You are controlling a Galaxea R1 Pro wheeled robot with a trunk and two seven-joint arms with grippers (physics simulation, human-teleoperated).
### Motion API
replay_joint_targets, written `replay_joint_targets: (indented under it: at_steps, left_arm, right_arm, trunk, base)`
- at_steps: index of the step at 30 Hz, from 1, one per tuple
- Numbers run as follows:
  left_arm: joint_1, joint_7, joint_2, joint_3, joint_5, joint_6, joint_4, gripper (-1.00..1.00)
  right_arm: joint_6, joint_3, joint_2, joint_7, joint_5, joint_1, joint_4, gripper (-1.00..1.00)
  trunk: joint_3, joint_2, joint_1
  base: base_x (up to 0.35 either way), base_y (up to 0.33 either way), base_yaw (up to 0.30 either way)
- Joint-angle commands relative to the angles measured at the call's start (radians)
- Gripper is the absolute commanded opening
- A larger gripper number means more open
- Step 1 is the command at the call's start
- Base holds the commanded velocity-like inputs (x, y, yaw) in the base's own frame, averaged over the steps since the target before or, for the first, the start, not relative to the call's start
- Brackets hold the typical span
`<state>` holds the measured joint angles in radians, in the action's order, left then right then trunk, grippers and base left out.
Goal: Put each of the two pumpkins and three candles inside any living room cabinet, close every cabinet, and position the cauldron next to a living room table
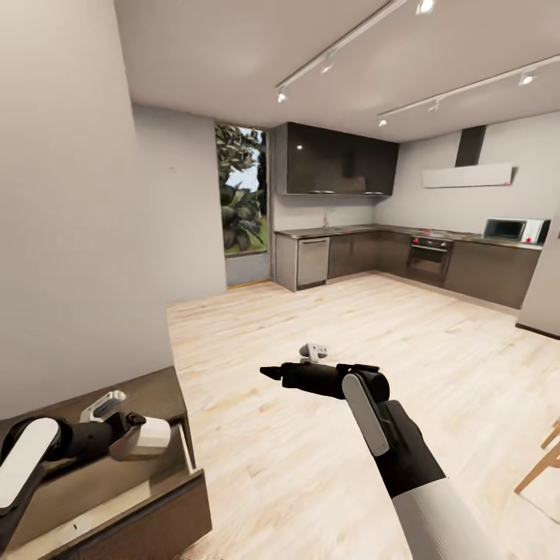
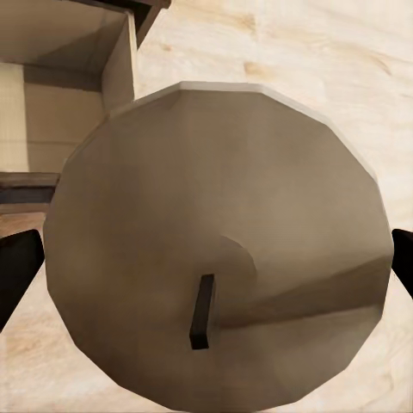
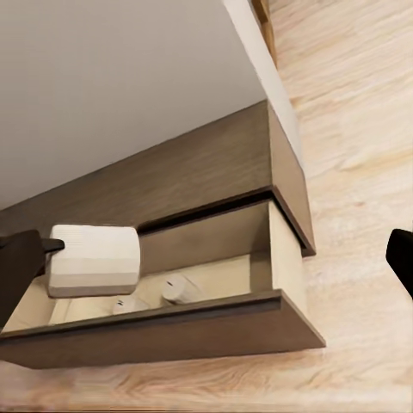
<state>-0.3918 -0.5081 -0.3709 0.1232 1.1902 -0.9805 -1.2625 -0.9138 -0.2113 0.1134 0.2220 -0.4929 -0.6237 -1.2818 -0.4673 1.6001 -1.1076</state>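
Filling my left wrist view, the short, thick cream-white candle (image 2: 215,249) is clamped in my left jaws (image 1: 140,437) above the open pale-lined drawer of the low dark brown wooden cabinet (image 3: 215,335); I'd lower it beside the two candles already inside before releasing, while my right jaws (image 1: 274,373) hang open and empty.

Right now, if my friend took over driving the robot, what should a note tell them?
Left gripper: shut on a candle, held over the open drawer of the dark brown cabinet.
Right gripper: open and empty, out over the wooden floor.
Already in the drawer: two candles lying inside.
Left to do: drop this candle in and shut the drawer. Pumpkins, cauldron and table are out of view, so check them too.
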Motion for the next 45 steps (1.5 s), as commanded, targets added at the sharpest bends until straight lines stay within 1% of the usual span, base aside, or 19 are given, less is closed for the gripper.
replay_joint_targets:
  at_steps: [1,12,19,25,31,36,45]
  left_arm:
    - [-0.001,-0.009,0.000,0.000,0.011,-0.003,-0.001,-1.00]
    - [-0.001,-0.010,0.000,0.000,0.010,-0.001,-0.001,-1.00]
    - [-0.001,-0.010,0.001,-0.001,0.011,-0.001,0.000,-1.00]
    - [-0.001,-0.010,0.001,-0.015,0.009,0.000,-0.003,-1.00]
    - [-0.001,-0.010,0.001,-0.016,0.009,0.000,-0.003,-1.00]
    - [-0.001,-0.012,0.001,-0.016,0.010,0.000,-0.002,-1.00]
    - [-0.001,-0.012,0.001,-0.017,0.010,0.000,-0.010,-1.00]
  right_arm:
    - [-0.003,0.001,0.000,0.008,0.008,-0.001,-0.001,1.00]
    - [-0.003,0.000,0.000,0.008,0.010,-0.001,-0.001,1.00]
    - [-0.003,0.000,0.000,0.008,0.010,-0.001,-0.001,1.00]
    - [-0.003,0.000,0.000,0.008,0.010,-0.001,-0.001,1.00]
    - [-0.001,-0.001,0.003,0.009,0.014,-0.001,-0.005,1.00]
    - [-0.002,-0.007,-0.002,0.009,0.014,-0.001,-0.003,1.00]
    - [-0.002,-0.004,-0.004,0.009,0.013,-0.001,-0.015,1.00]
  trunk:
    - [-0.001,0.001,0.000]
    - [-0.001,0.001,0.000]
    - [-0.001,0.001,0.000]
    - [-0.001,0.001,0.000]
    - [-0.001,0.001,0.000]
    - [-0.001,0.001,0.000]
    - [-0.001,0.001,0.000]
  base:
    - [0.050,-0.273,0.269]
    - [0.096,-0.256,0.269]
    - [0.164,-0.150,0.269]
    - [0.173,-0.138,0.269]
    - [0.173,-0.138,0.269]
    - [0.161,-0.126,0.264]
    - [0.107,-0.076,0.058]
